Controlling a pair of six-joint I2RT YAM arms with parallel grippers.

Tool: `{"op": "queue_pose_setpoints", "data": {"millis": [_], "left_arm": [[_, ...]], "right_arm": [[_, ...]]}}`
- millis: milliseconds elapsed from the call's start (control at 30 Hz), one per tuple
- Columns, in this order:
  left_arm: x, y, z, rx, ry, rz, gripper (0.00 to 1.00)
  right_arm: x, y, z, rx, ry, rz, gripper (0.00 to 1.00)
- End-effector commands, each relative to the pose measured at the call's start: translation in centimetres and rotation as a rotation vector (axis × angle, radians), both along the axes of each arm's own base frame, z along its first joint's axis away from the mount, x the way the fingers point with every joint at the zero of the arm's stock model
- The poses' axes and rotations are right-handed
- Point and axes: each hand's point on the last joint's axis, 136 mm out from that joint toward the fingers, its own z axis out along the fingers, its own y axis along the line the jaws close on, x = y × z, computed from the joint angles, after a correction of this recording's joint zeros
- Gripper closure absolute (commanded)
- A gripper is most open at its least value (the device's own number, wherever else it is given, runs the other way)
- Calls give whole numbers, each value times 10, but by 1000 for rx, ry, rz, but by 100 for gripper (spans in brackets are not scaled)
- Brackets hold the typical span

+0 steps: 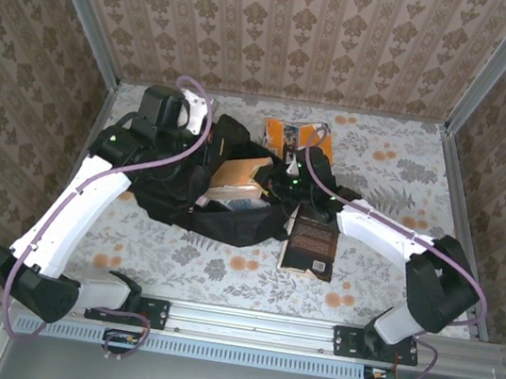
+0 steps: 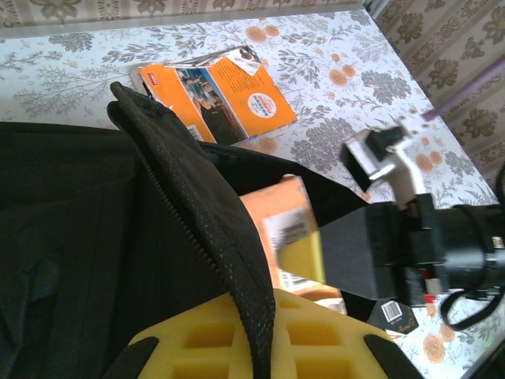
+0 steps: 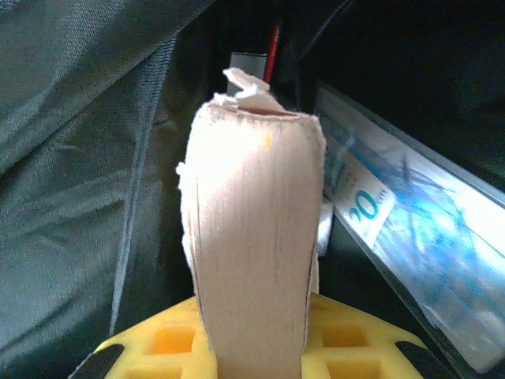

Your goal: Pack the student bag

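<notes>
The student bag (image 1: 171, 198), a large black backpack, lies open in the middle of the table. My left gripper (image 2: 264, 335) is shut on the bag's zippered opening edge (image 2: 201, 197) and holds it lifted; from above it sits at the bag's far side (image 1: 224, 138). My right gripper (image 3: 256, 339) is shut on an orange book, gripped by its pale page edge (image 3: 252, 229), which points into the bag's dark inside. From above, that book (image 1: 236, 173) stands in the bag's mouth with the right gripper (image 1: 275, 181) beside it. A clear plastic case with blue-and-white contents (image 3: 410, 245) lies inside the bag.
A second orange book (image 1: 297, 139) lies on the table beyond the bag, also in the left wrist view (image 2: 229, 95). A black book (image 1: 312, 241) lies under the right forearm. Patterned walls close in the flowered tabletop (image 1: 397, 182) on three sides.
</notes>
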Motion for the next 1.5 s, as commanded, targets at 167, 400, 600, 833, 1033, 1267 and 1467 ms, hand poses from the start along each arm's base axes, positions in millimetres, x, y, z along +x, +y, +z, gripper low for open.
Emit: {"op": "queue_pose_setpoints", "data": {"millis": [167, 400, 600, 833, 1033, 1267, 1467], "left_arm": [[-7, -3, 36, -100, -103, -5, 100], [-5, 3, 36, -90, -116, 15, 100], [1, 8, 23, -58, -106, 29, 100], [7, 9, 15, -45, -102, 36, 100], [12, 13, -8, 10, -84, 45, 100], [28, 25, -46, 145, -61, 92, 100], [69, 74, -60, 342, -110, 281, 100]], "right_arm": [[24, 70, 30, 167, -92, 37, 100], [15, 87, -22, -161, -41, 92, 62], [17, 52, -32, -353, -70, 59, 24], [13, 23, -25, -507, -117, 53, 22], [3, 18, 2, -575, -211, 150, 22], [-4, -41, 49, -652, -365, 49, 22], [-12, -132, 33, -659, -239, -135, 23]]}}
